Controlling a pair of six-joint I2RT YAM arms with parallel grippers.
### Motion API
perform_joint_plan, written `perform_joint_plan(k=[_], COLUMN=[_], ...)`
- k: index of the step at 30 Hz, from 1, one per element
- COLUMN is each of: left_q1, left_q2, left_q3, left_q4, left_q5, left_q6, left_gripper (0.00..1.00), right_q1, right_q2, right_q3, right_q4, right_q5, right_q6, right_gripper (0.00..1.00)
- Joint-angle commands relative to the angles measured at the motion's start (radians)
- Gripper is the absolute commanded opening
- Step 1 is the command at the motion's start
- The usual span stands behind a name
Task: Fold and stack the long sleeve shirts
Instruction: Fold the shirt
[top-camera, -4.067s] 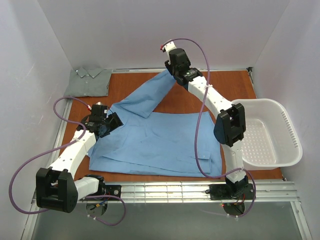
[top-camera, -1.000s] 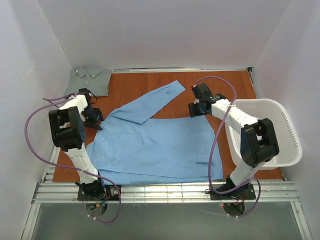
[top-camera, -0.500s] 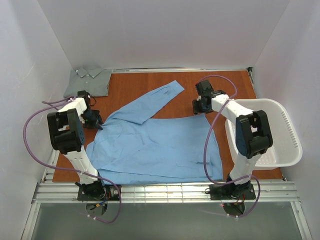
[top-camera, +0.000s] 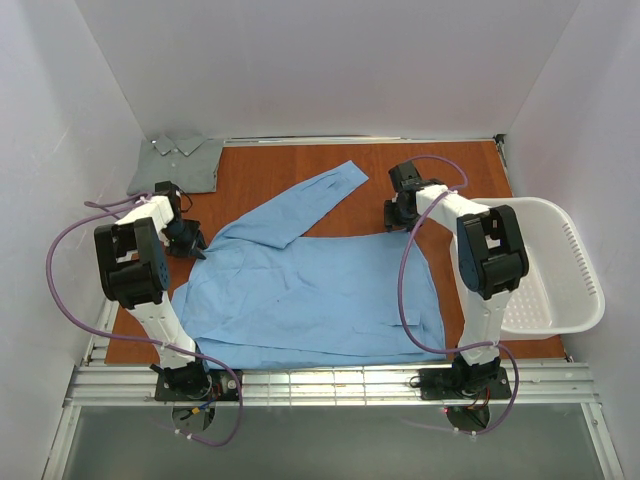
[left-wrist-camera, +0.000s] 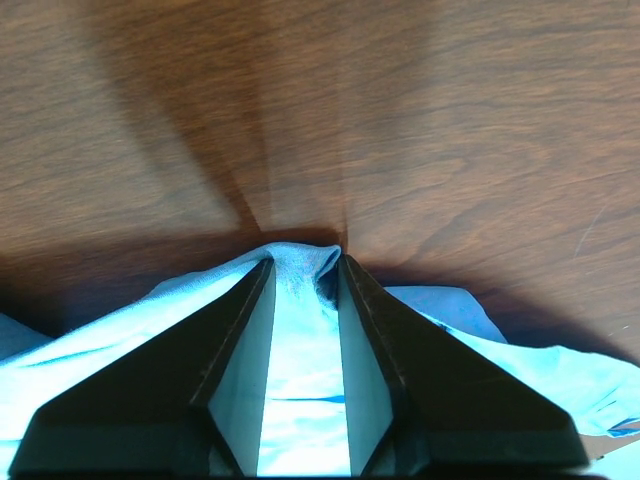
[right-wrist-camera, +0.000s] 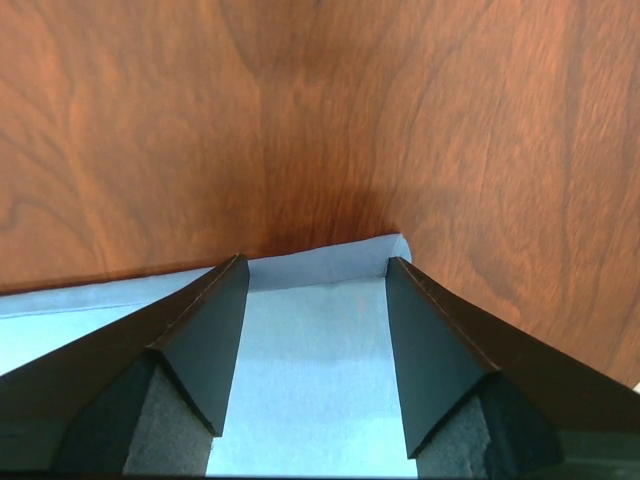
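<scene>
Seen from above, the light blue shirt (top-camera: 310, 290) lies spread nearly flat across the middle of the brown desk (top-camera: 440, 165), with one sleeve (top-camera: 315, 195) running at a slant toward the far edge; the grey-green shirt (top-camera: 180, 165) sits folded in the far left corner, collar showing, well apart from the blue one; a white basket (top-camera: 580, 270) stands at the desk's right side, beside the right arm; the left pincer (top-camera: 190, 243) is down at the blue shirt's far left edge, and the right pincer (top-camera: 397, 215) is down at its far right corner, though from this height I cannot tell how either pair of jaws stands. From the left wrist, the left pincer (left-wrist-camera: 303, 262) has its dark fingers (left-wrist-camera: 240, 340) drawn close together, and a small bunched peak of the light blue shirt (left-wrist-camera: 300, 330) is pinched between their tips, lifted into a ridge against the wood of the desk (left-wrist-camera: 400, 120); more blue cloth spreads out on both sides below the fingers. From the right wrist, the right pincer (right-wrist-camera: 315, 262) stands with its jaws apart, its fingers (right-wrist-camera: 200, 340) one on each side of a flat strip of the light blue shirt (right-wrist-camera: 315, 370); the cloth's hemmed edge and corner lie smooth on the desk (right-wrist-camera: 300, 120) between the tips, not gathered or squeezed.
</scene>
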Motion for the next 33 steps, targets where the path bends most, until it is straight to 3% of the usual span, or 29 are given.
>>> perform_joint_plan(k=[1,9,11,13,17,19,27,33], left_q1=[-0.006,-0.006,-0.006,-0.006,-0.006,-0.004,-0.006,0.002], left_q2=[0.017,0.017,0.017,0.019,-0.001,-0.021,-0.112,-0.185], left_q3=[-0.047,-0.051,-0.047,-0.038,0.007,0.01,0.005,-0.079], left_q4=[0.042,0.06,0.074,0.085,0.082,0.093,0.13,0.175], left_q5=[0.005,-0.003,-0.001,0.003,-0.018,-0.034,-0.023,-0.028], left_q6=[0.023,0.051,0.071,0.095,0.164,0.183,0.275,0.275], left_gripper=[0.24,0.21,0.19,0.16,0.02,0.0,0.0,0.0], right_q1=[-0.008,-0.006,-0.006,-0.008,-0.008,-0.013,-0.031,-0.037], right_q2=[0.012,0.024,0.02,0.005,-0.046,-0.083,-0.224,-0.313], right_q3=[0.004,-0.028,-0.019,-0.004,0.021,0.024,-0.042,-0.152], right_q4=[0.015,0.016,0.016,0.016,0.009,0.001,-0.001,0.033], right_q5=[0.015,0.033,0.033,0.032,0.036,0.044,-0.02,-0.075], right_q6=[0.028,0.014,0.004,-0.009,-0.027,-0.029,-0.006,0.028], right_gripper=[0.52,0.3,0.21,0.03,0.01,0.01,0.01,0.01])
